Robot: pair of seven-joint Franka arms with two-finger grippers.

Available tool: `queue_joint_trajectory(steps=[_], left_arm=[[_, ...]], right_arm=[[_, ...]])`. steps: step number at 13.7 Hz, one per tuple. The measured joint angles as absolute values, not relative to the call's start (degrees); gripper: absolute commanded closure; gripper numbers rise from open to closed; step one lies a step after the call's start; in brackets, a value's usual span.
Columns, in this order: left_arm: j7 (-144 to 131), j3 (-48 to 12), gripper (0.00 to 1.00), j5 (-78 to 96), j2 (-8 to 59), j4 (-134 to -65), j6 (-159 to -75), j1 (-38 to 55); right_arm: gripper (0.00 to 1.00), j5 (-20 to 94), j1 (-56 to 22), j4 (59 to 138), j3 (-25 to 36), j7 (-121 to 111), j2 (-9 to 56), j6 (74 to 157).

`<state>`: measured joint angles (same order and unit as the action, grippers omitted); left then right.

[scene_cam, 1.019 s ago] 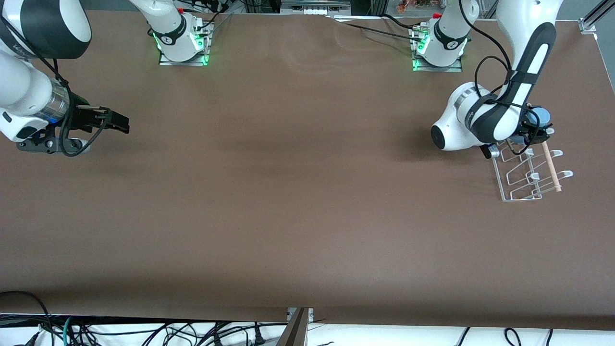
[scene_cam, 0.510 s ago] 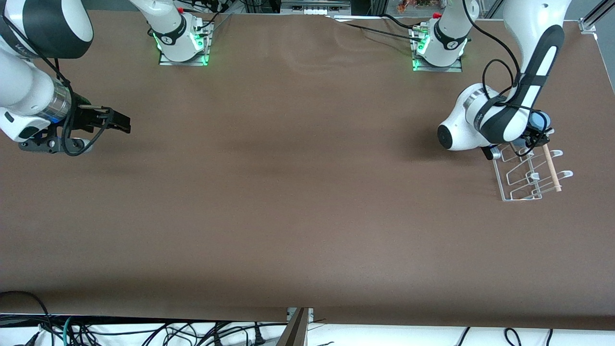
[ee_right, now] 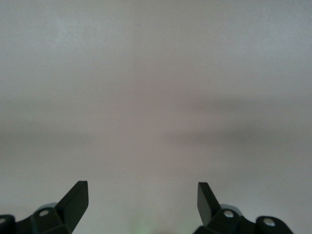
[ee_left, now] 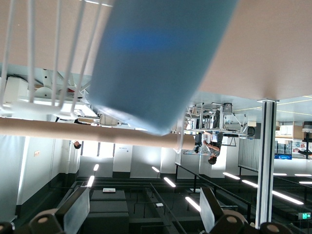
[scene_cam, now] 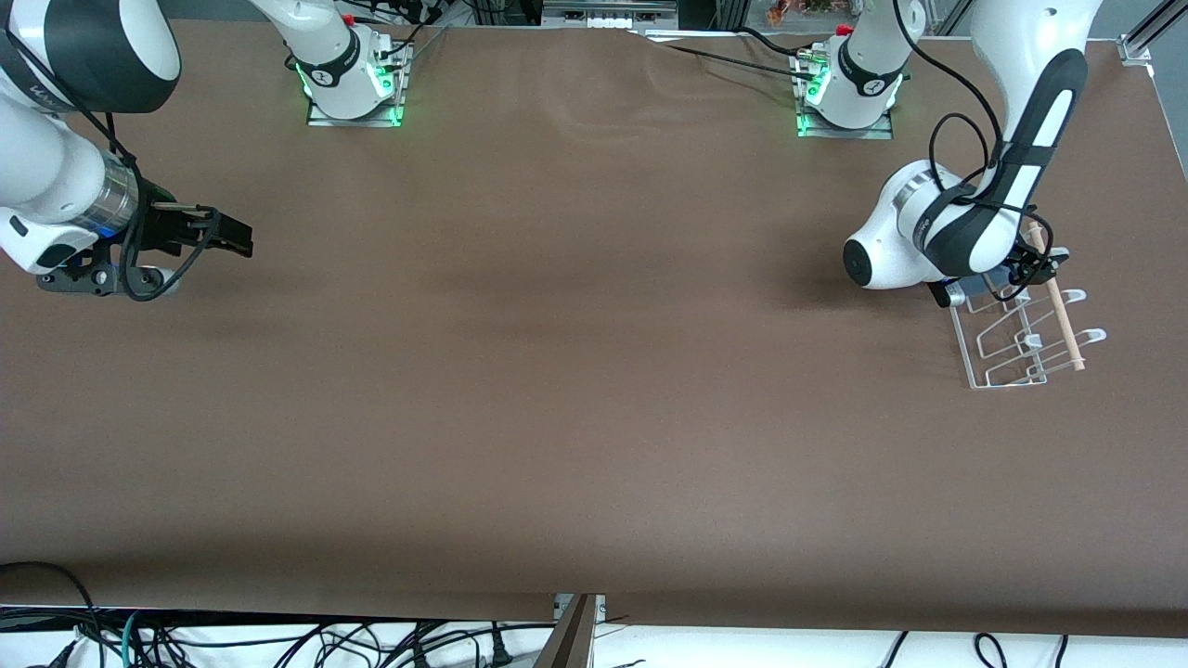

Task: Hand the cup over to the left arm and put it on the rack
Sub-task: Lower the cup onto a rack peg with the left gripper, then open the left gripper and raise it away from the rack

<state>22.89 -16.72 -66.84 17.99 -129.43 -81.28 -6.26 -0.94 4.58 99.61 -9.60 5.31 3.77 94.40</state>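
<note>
The big brown table [scene_cam: 594,417] is mostly bare. The right arm [scene_cam: 56,186] waits at its own end of the table. The right gripper [ee_right: 143,192] hangs over the table top with its jaws spread and nothing between them.

The left arm [scene_cam: 965,232] reaches down at its own end of the table. Its wrist is low over the end of the rack [scene_cam: 1012,357] that is farther from the front camera. The left gripper [ee_left: 144,200] points at the rack, and its jaws are spread wide with nothing between them.

The cup [ee_left: 156,63] is at the rack, against the white wires and just above the wooden dowel [scene_cam: 1063,325]. The left wrist view shows it apart from the fingers [ee_left: 78,209], so nothing is pinching it. In the front view the arm hides almost all of the cup, so I cannot tell how it sits on its peg.

I think the hand-over is done and this is the last step — the cup looks let go on the rack. The next move should be a slow, straight pull away from the rack. The spread fingers must not catch a wire, the dowel or the cup — a small bump could tip the light cup off.
</note>
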Motion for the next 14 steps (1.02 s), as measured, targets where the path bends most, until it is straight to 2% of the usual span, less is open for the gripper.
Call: queue_joint_trajectory(steps=[3, 5, 9, 14], left_arm=[[22.9, -18.2, 0.00, -66.3, 15.9, -128.9, -81.3, -6.3], [22.7, -20.4, 0.00, -60.4, 13.2, -126.1, -81.4, -6.2], [22.8, -20.9, 0.00, -41.8, 8.7, -115.0, -81.6, -6.4], [20.6, -20.3, 0.00, -21.8, 8.1, -101.9, -82.2, -8.4]], right_arm=[[0.01, -0.9, 4.6, 99.6, -9.6, 5.3, 3.8, 94.4], [0.01, -0.9, 4.6, 99.6, -9.6, 5.3, 3.8, 94.4], [0.01, -1.0, 4.5, 99.6, -9.6, 5.3, 3.8, 94.3], [0.01, -1.0, 4.5, 99.6, -9.6, 5.3, 3.8, 94.3]])
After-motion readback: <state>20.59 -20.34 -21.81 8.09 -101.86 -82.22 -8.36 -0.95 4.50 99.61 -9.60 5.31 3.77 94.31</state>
